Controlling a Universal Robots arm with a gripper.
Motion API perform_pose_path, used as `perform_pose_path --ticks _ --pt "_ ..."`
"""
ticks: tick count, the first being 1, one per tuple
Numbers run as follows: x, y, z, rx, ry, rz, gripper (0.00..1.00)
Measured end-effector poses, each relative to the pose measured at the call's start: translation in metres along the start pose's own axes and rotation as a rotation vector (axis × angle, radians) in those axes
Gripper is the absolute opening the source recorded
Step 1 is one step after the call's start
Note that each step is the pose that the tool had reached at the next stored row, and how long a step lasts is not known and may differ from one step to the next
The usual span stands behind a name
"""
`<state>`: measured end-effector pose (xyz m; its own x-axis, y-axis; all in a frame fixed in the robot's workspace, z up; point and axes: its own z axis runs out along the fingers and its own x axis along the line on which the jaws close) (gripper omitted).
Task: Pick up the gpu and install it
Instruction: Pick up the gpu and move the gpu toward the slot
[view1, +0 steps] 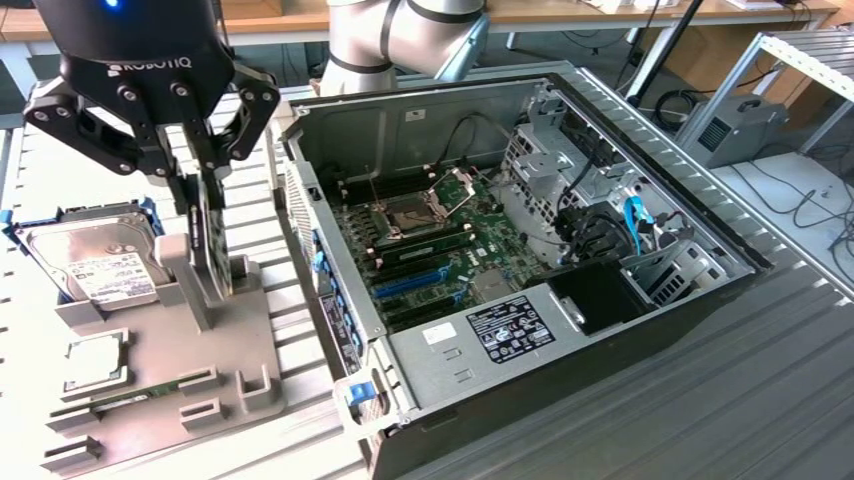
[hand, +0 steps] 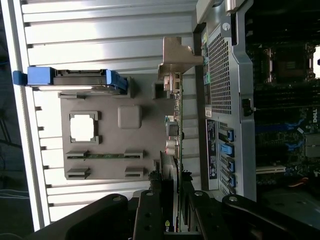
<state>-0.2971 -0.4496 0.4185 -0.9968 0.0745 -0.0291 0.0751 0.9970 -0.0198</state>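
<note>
The gpu (view1: 207, 240) stands on edge, a thin dark card, at the right side of the grey parts holder (view1: 174, 370). In the wrist view the gpu (hand: 176, 130) shows edge-on, with its silver end bracket (hand: 177, 55) at the far end. My gripper (view1: 200, 190) reaches down over the card from above, with one finger against each face. The gripper (hand: 172, 202) is shut on the gpu. The card's lower edge sits between the holder's upright posts; whether it still rests in them I cannot tell. The open computer case (view1: 441, 370) lies to the exterior view's right.
A hard drive (view1: 100, 265) in a blue carrier leans at the holder's back. A CPU (view1: 94, 360) and a memory stick (hand: 102, 155) lie in the holder (hand: 107, 165). The motherboard (view1: 427, 250) has blue slots (view1: 414, 280). Cables and a drive cage (view1: 667, 270) crowd the case's right.
</note>
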Motion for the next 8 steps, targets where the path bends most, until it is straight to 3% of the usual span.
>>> perform_pose_path --ticks 8 --pt "-0.0001 -0.0001 -0.0034 0.0 0.0 0.0 0.26"
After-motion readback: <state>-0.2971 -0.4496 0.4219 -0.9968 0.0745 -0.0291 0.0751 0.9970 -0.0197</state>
